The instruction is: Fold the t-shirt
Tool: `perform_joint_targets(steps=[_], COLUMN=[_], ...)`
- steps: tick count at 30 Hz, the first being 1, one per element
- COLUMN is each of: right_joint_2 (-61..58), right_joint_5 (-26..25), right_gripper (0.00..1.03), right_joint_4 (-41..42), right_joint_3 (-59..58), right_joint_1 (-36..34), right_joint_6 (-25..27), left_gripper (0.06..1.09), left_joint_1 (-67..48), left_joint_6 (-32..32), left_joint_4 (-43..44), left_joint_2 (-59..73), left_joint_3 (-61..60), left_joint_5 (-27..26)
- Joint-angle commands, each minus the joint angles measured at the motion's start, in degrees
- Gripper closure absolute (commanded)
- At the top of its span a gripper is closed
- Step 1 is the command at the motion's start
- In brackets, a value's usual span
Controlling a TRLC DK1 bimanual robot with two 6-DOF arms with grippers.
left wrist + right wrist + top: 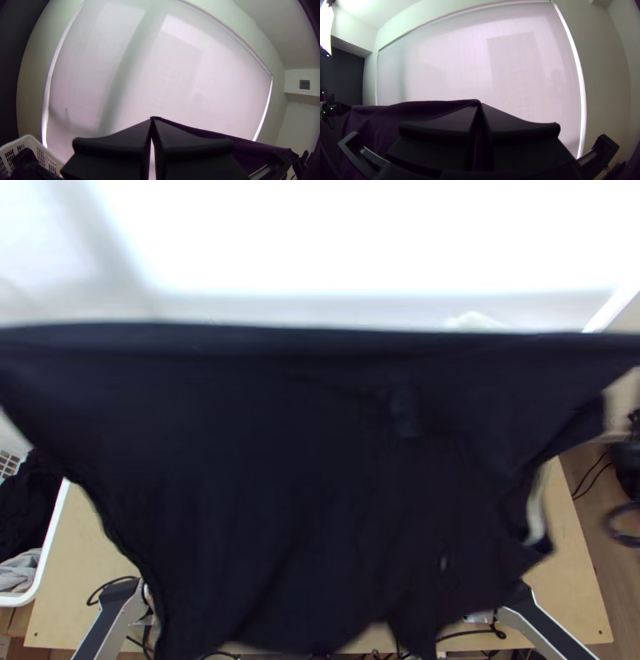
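Note:
The dark t-shirt (304, 468) hangs stretched high over the table in the top view, its upper edge taut across the picture and its lower part hanging in loose folds. In the left wrist view my left gripper (152, 121) is shut on the edge of the t-shirt (246, 150), which runs away from the fingertips. The right wrist view has my right gripper (480, 106) shut on another part of that edge, with the t-shirt (393, 116) stretching off toward the other arm. The cloth hides most of both arms in the top view.
Below the cloth lies the wooden table (572, 564), with cables near its front edge. A white basket (50, 540) holding dark and grey cloth stands at the left. A bright blind (160, 76) hangs beyond the table.

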State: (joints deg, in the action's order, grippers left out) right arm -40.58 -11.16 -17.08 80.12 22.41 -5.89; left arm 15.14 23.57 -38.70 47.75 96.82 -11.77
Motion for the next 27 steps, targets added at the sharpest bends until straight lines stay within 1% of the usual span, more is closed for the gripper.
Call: perform_joint_targets(steps=[1,2,5,8,11,12,16,20,22,27], right_joint_2=[3.58,4.45,6.21,6.74,3.93,2.7,-4.07,-13.56,-18.92,-30.88], right_joint_5=[-1.85,-1.85,-0.71,0.79,3.16,3.51,6.24,9.75,10.02,10.02], right_gripper=[1.0,1.0,1.0,1.0,1.0,1.0,1.0,1.0,1.0,1.0], right_joint_4=[-0.67,-1.38,-2.78,-2.69,-1.99,-1.55,1.52,5.74,7.24,8.56], right_joint_3=[-10.6,-13.85,-23.6,-31.16,-35.2,-35.73,-36.79,-35.91,-34.5,-28.52], right_joint_1=[0.96,1.14,1.23,1.4,1.4,1.4,-0.09,-4.4,-6.07,-8.53], right_joint_6=[-6.77,-10.19,-16.61,-19.95,-22.67,-22.67,-22.76,-22.59,-22.5,-21.88], left_gripper=[1.05,1.05,1.05,1.05,1.05,1.05,1.05,1.05,1.04,1.05], left_joint_1=[-1.69,-2.48,-5.64,-6.35,-5.91,-5.91,-6.08,-6.96,-6.87,-6.35], left_joint_6=[0.25,0.25,-0.55,-2.65,-3.97,-4.76,-5.99,-6.61,-6.87,-7.58], left_joint_4=[-2.08,-2.35,-2.44,-0.24,4.68,5.3,7.94,11.36,15.06,18.57], left_joint_2=[-3.1,-4.42,-8.28,-10.39,-10.57,-9.78,-3.27,6.04,10.44,22.48], left_joint_3=[-16.4,-21.41,-35.82,-47.51,-55.24,-56.56,-58.23,-56.56,-55.95,-49.97], left_joint_5=[0.87,-0.36,-1.41,-1.41,-1.33,-1.33,-1.77,-1.77,-1.68,-1.77])
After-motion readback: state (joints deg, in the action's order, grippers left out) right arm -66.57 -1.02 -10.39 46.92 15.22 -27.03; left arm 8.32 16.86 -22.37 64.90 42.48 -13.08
